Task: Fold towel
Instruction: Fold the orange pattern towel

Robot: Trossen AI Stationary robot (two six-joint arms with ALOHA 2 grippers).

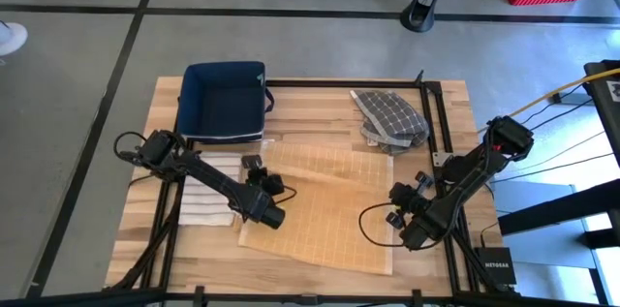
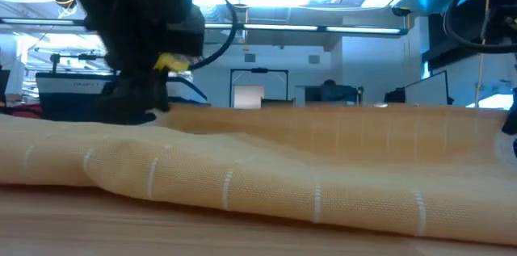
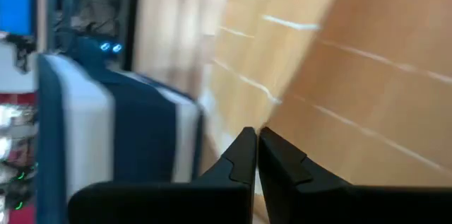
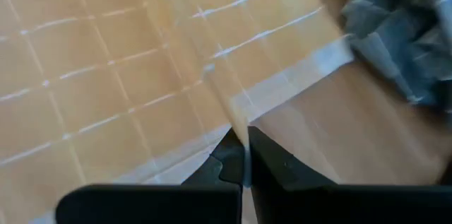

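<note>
Wooden worktop (image 1: 136,239): white striped cloth (image 1: 206,200) at left edge, navy fabric bin (image 1: 224,101) behind it at far left. Left gripper (image 1: 273,217), fingers pressed together, sits at the left near edge of the tan grid-lined towel (image 1: 329,200), which is partly lifted over the worktop's middle. Right gripper (image 1: 399,193), also pressed together, is at the towel's right near edge; crumpled grey checked cloth (image 1: 389,117) far right.

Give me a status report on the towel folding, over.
Both pincers shut: left pincer at the tan towel's left edge, right pincer at its right edge. Towel is partly lifted, mid-fold. Gray checked cloth touches its far corner.
</note>
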